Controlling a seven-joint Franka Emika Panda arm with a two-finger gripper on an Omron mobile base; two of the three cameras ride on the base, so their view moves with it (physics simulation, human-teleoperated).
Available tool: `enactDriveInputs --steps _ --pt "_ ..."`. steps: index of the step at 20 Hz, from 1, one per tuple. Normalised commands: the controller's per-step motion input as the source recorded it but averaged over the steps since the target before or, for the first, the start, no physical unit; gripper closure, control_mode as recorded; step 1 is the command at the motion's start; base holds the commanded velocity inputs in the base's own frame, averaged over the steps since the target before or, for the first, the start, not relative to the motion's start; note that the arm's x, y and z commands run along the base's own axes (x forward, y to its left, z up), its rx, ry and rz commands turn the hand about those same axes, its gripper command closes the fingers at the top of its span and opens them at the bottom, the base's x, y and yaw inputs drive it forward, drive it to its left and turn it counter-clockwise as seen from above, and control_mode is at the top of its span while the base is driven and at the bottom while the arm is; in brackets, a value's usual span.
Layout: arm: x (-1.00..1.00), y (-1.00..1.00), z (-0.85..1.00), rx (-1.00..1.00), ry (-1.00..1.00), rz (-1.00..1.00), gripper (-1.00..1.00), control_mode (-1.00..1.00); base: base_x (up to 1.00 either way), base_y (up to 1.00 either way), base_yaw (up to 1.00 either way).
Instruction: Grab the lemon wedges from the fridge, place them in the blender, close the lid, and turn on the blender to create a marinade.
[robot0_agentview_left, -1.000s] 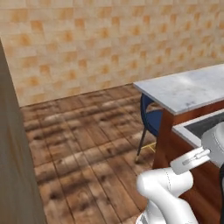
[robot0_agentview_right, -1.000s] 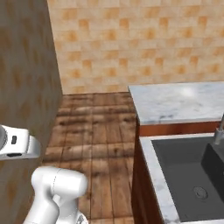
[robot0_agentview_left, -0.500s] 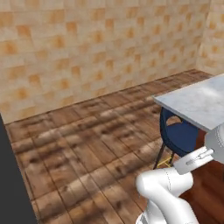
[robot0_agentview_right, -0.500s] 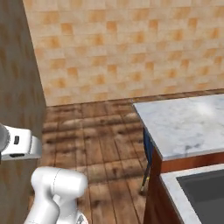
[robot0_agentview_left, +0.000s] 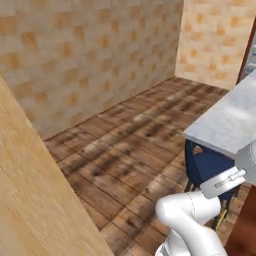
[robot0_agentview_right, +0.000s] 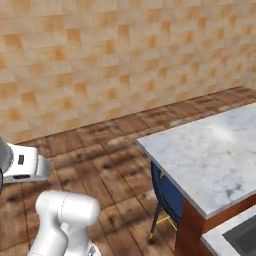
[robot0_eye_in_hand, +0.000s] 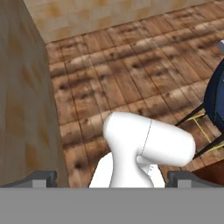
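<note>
fingers (robot0_eye_in_hand: 45, 176) spread, empty | right base view: marble counter (robot0_agentview_right: 210, 155), sink corner (robot0_agentview_right: 240, 239)

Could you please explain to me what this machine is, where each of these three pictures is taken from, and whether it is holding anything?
It is a white robot arm on a base that drives, in a computer-rendered kitchen. Two cameras ride on that base behind the arm: the left base view looks over it from its left, the right base view from its right. The third camera sits on the hand and looks along the gripper; the two small dark fingertips at the bottom stand far apart, so the gripper is open and holds nothing.

You see a wooden floor, a tiled wall and a marble counter with a blue chair tucked under it. The corner of a sink shows at the lower right of the right base view. I see nothing lying on the visible part of the counter.
</note>
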Motion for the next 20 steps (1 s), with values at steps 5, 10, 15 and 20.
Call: enactDriveInputs --steps 5,10,15,20 --pt "0.00 0.00 0.00 0.00 0.00 0.00 -1.00 1.00 1.00 0.84 -0.48" --pt "0.00 0.00 0.00 0.00 0.00 0.00 -1.00 1.00 1.00 0.85 -0.47" --pt "0.00 0.00 0.00 0.00 0.00 0.00 -1.00 1.00 1.00 0.99 -0.40" --pt "0.00 0.00 0.00 0.00 0.00 0.00 -1.00 1.00 1.00 0.83 -0.48"
